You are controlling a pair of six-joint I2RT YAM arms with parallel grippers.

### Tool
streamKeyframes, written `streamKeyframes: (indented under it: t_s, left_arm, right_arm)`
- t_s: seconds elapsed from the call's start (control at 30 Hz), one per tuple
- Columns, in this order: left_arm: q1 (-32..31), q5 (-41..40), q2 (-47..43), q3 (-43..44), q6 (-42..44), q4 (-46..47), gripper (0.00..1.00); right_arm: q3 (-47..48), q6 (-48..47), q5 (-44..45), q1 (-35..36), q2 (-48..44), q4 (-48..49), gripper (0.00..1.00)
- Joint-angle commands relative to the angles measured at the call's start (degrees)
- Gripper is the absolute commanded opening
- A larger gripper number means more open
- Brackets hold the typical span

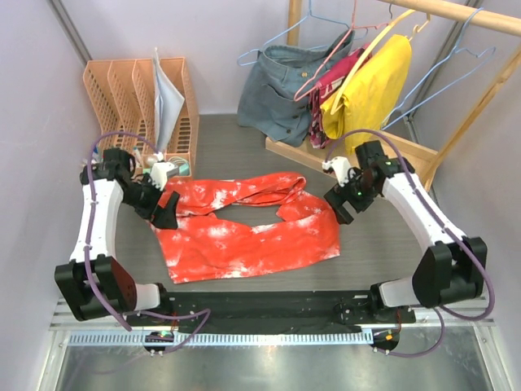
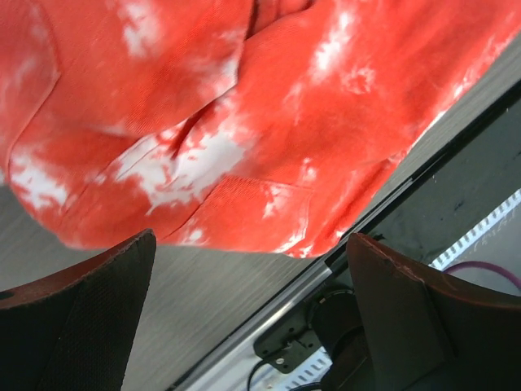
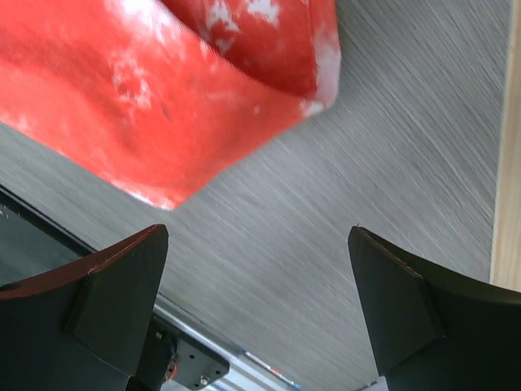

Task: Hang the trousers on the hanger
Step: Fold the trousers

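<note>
Fully spread: left hand (image 2: pixel 251 244), right hand (image 3: pixel 259 235).

The left arm (image 1: pixel 91 224) and right arm (image 1: pixel 419 208) had white shells with black joints and bases. Both carried looping purple cables (image 1: pixel 122 135). The left gripper (image 1: pixel 165 213) and right gripper (image 1: pixel 342 208) were black, with broad wedge fingers (image 2: pixel 81 326).

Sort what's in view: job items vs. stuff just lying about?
Job:
- trousers, rumpled and partly folded
- empty light-blue hanger, right end of the wooden rail
- left gripper and right gripper, jaws open, holding nothing

Lying about:
- denim garment
- yellow garment
- pink hanger
- orange file racks
</note>
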Motion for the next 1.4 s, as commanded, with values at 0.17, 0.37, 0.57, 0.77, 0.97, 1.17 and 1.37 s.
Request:
streamKeyframes:
  t_s: [0.17,0.37,0.57,0.77,0.97,1.17,1.37]
  left_arm:
    - [7.6,-3.1,2.3,-2.4,-8.8,3.0,1.0]
    - [9.6,-2.8,3.1,-4.5,-11.0,4.8,1.0]
    - [9.6,-2.0,4.5,-4.7,-14.5,6.5,1.0]
    - [9.6,-1.6,3.1,-6.4,-15.8,8.7,0.95]
    - [9.6,-3.3,-0.4,-8.2,-19.8,12.0,0.97]
    - [9.7,-2.7,0.7,-8.4,-20.0,12.8,1.0]
    - [10.3,-5.7,2.3,-9.8,-20.8,14.9,1.0]
  right_arm:
    - [2.8,7.7,1.0,7.5,11.2,13.1,0.98]
    - [2.6,-3.8,-0.9,8.7,16.2,9.9,0.97]
    - [4.0,-11.7,2.1,8.7,20.2,1.0,0.16]
    - [14.6,-9.2,3.7,9.0,8.1,-13.6,0.01]
    - [32.7,-0.8,1.3,13.5,4.3,-24.4,0.01]
    - [21.8,0.5,2.9,14.2,8.8,-16.6,0.01]
    - [12.5,1.1,9.1,13.0,7.4,-9.6,0.01]
